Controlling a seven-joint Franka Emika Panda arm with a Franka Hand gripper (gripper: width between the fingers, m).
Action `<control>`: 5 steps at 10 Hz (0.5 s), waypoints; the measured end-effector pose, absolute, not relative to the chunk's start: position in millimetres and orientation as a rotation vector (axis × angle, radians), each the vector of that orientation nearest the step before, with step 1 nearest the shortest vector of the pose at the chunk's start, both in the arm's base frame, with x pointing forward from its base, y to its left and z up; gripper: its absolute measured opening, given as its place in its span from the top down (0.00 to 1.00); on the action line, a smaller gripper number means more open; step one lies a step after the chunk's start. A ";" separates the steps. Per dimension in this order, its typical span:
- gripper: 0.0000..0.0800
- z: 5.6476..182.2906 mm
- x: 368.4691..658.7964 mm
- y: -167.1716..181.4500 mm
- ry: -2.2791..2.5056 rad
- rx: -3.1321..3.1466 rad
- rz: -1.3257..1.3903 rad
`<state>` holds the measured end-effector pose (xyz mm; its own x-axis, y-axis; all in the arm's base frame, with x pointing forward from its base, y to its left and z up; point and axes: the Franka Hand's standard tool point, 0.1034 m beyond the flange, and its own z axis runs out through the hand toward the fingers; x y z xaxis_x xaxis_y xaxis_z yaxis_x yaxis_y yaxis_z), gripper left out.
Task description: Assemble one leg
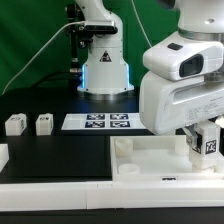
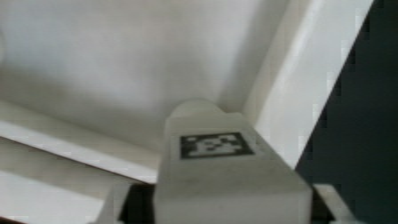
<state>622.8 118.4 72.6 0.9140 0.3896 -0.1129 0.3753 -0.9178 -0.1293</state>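
Note:
My gripper (image 1: 204,146) is shut on a leg (image 1: 209,143), a small chunky white block whose black-and-white tag faces the camera. It holds the leg upright over the exterior view's right end of the large white tray-like piece (image 1: 150,165). In the wrist view the leg (image 2: 217,160) fills the space between my fingers (image 2: 135,200), its tag on top, close to the tray's raised rim (image 2: 294,80) at a corner. I cannot tell whether the leg touches the tray. Two more legs (image 1: 14,124) (image 1: 44,123) lie on the table at the exterior view's left.
The marker board (image 1: 97,121) lies on the black table behind the tray. The arm's base (image 1: 105,70) stands at the back in front of a green curtain. A white part (image 1: 3,155) shows at the exterior view's left edge.

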 end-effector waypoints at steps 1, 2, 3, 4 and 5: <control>0.63 72.6 622.8 118.4 -0.595 -2.970 0.208; 0.63 72.6 622.8 118.3 -0.595 -2.970 0.208; 0.63 72.6 622.8 118.4 -0.581 -2.973 0.208; 0.63 72.6 622.8 118.4 -0.550 -2.980 0.210; 0.63 72.6 622.8 118.4 -0.526 -2.985 0.211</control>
